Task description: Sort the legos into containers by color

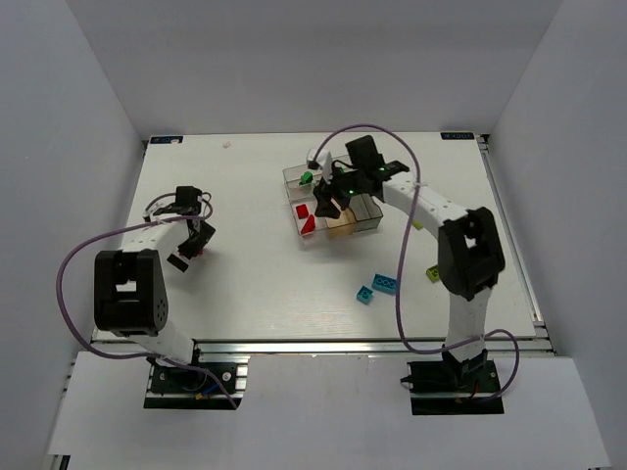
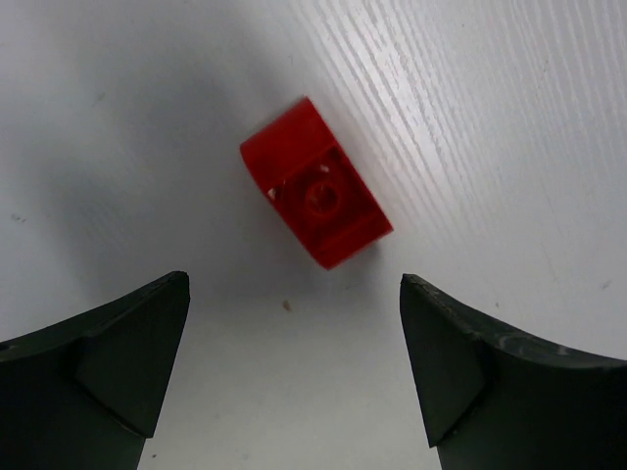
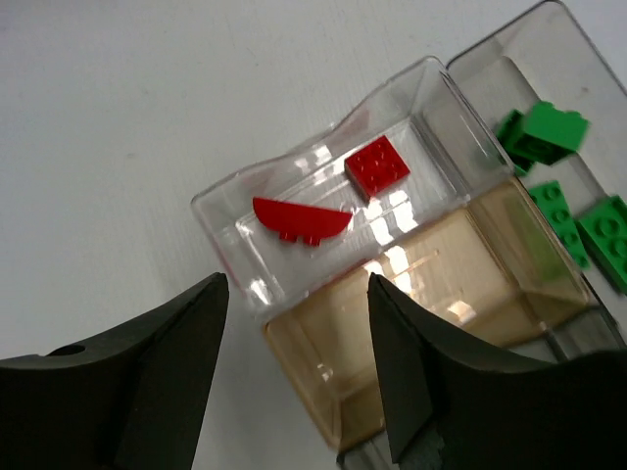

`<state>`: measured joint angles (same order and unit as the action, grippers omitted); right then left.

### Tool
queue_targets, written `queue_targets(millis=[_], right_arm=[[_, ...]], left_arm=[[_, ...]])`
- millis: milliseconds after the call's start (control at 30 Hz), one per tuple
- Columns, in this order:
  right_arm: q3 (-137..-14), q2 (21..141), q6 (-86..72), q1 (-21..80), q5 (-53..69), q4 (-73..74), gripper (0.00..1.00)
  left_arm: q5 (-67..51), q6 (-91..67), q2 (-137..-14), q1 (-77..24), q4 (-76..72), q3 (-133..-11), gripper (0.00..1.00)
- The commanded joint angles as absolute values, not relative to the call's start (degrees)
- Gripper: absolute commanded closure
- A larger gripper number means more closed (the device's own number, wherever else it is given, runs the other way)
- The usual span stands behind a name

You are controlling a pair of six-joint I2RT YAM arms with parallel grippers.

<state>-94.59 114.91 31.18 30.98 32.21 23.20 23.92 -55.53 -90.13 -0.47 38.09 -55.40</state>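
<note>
A red lego (image 2: 315, 196) lies flat on the white table just ahead of my left gripper (image 2: 294, 299), which is open and empty above the table. In the top view the left gripper (image 1: 192, 243) hovers at that red lego (image 1: 200, 253) at the table's left. My right gripper (image 3: 297, 294) is open and empty above the containers (image 1: 338, 196), over the seam of the clear bin (image 3: 227, 227) and the tan bin (image 3: 431, 294). The clear bin holds a red square plate (image 3: 377, 166) and a red curved piece (image 3: 301, 219). Green legos (image 3: 554, 127) lie in the smoky bin beyond.
Two cyan blue legos (image 1: 385, 283) (image 1: 364, 294) and a lime lego (image 1: 432, 273) lie on the table at front right, by the right arm. Another lime lego (image 1: 416, 225) shows beside the right forearm. White walls close in the table.
</note>
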Motion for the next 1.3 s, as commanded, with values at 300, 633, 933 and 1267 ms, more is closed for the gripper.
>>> queue_targets(millis=[300, 633, 933, 1267], right_arm=[[-71.39, 87.55, 28.39, 24.0, 43.59, 14.85, 0.36], [-62.49, 79.37, 28.65, 18.9, 46.14, 16.78, 0.43], [-58.02, 73.66, 19.78, 13.54, 42.9, 15.91, 0.86], [-55.64, 72.51, 18.63, 10.2, 36.74, 20.3, 0.8]], left_arm=[[19.25, -58.01, -99.75, 3.69, 34.72, -64.42, 0.23], [16.79, -55.91, -96.6, 4.83, 32.08, -59.51, 0.73], [-12.1, -44.21, -84.47, -0.25, 11.02, -51.16, 0.98], [-28.57, -40.0, -93.15, -14.3, 4.3, -60.98, 1.0]])
